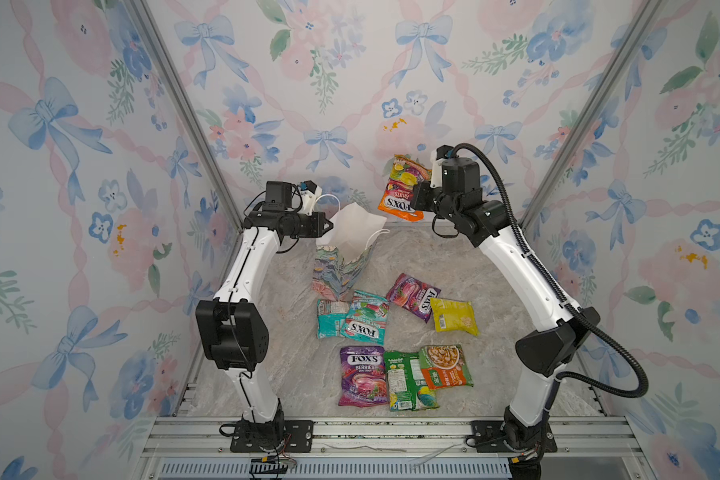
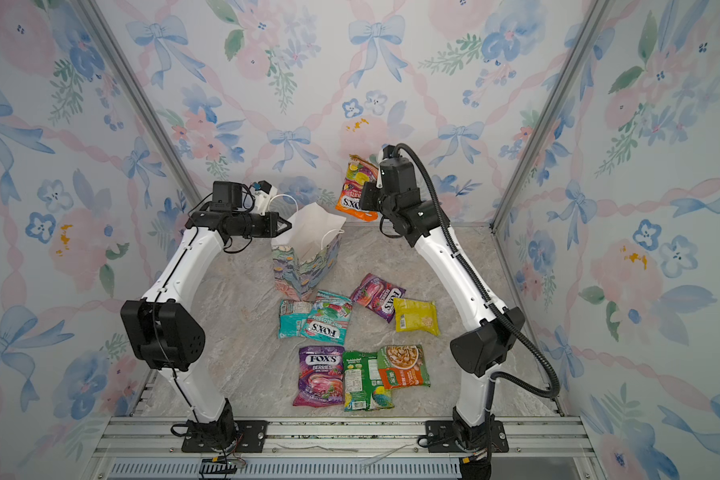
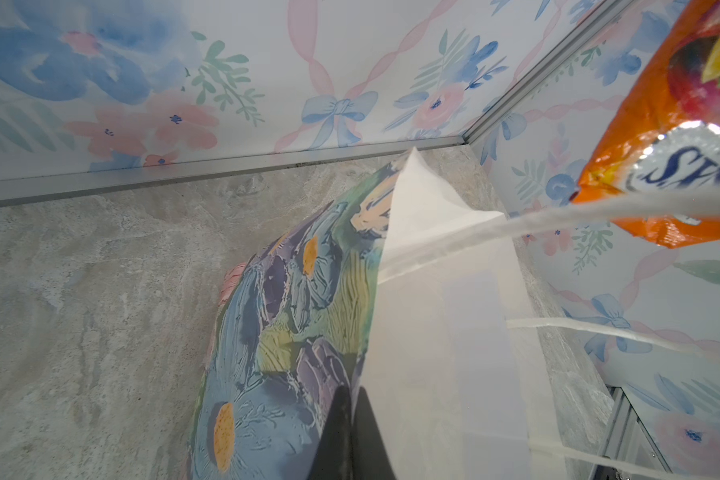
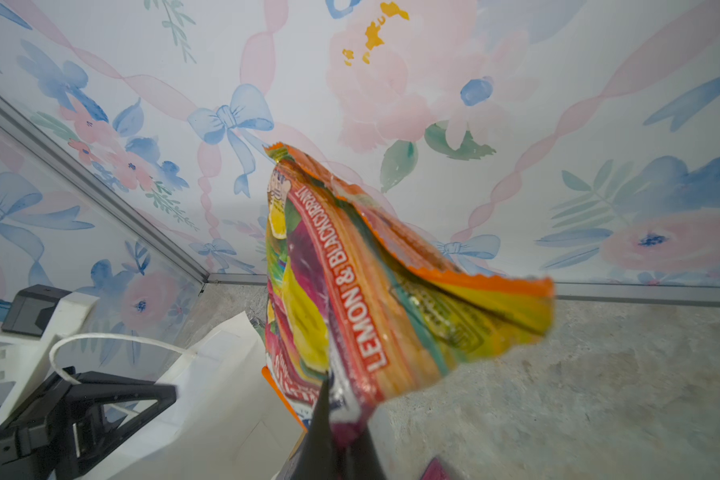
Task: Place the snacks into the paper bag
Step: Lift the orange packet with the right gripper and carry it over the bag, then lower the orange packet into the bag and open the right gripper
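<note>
Over on the left, the left gripper (image 1: 330,226) was clenched on the rim of the paper bag (image 1: 350,245), which stood tilted near the back of the marble table (image 1: 292,353). Seven snacks (image 1: 366,318) lay flat in front of it, a purple Berries packet (image 1: 360,376) among the frontmost. Rightward, the right gripper (image 1: 421,198) pinched the orange FOX'S packet (image 1: 404,187), holding it in the air just right of the bag's open mouth.
</note>
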Tool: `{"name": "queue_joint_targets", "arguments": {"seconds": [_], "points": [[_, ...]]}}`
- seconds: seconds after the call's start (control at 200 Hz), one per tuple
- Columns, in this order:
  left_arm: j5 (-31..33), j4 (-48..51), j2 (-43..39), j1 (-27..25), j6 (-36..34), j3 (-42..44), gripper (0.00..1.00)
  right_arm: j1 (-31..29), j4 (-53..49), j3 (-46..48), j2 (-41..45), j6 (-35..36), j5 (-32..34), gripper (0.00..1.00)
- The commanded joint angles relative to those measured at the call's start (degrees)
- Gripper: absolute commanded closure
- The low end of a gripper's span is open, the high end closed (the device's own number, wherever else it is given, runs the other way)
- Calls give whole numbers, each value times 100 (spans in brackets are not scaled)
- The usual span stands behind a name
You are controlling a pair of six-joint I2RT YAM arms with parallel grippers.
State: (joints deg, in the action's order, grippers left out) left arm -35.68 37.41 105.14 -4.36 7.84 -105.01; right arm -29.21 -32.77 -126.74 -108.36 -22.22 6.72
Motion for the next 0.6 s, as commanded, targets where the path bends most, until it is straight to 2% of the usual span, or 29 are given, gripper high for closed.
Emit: {"name": "queue_joint_targets", "arguments": {"seconds": [0.0, 0.32, 0.595], "points": [[-114, -14, 125, -67, 117, -208, 100, 36, 170, -640, -227, 53, -253, 100], [-99, -16, 157, -67, 122, -204, 100, -484, 37, -1542, -969, -14, -498, 100], [-57, -14, 149, -63, 104, -134, 100, -842, 19, -1572, -1126, -205, -444, 100]]}}
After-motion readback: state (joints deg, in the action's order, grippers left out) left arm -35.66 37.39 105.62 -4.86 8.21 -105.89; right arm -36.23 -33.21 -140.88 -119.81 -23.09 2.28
